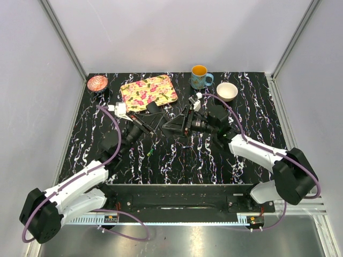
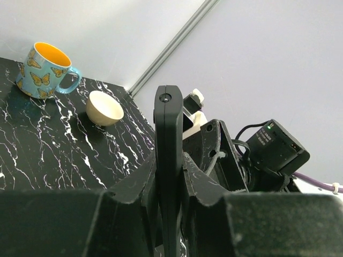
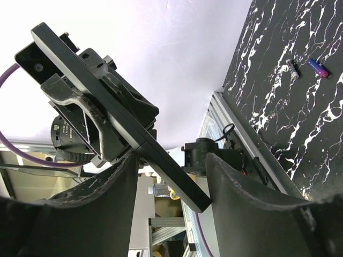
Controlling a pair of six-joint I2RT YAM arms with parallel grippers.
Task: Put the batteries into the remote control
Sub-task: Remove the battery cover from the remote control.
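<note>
Left pincer (image 2: 169,179) fills the bottom of its wrist view, clamped tight on the remote control (image 2: 168,128), which we see edge-on and upright, held clear of the counter (image 2: 48,155). Left arm stretches forward toward centre, and the right arm bends inward facing it. Right pincer (image 3: 171,171) gapes wide with the remote's lower end in the gap; we cannot tell any contact. Two batteries (image 3: 292,69) lie side by side on the counter, well apart from the remote. Overhead, the remote's far end shows dark against the yellow flowered board.
</note>
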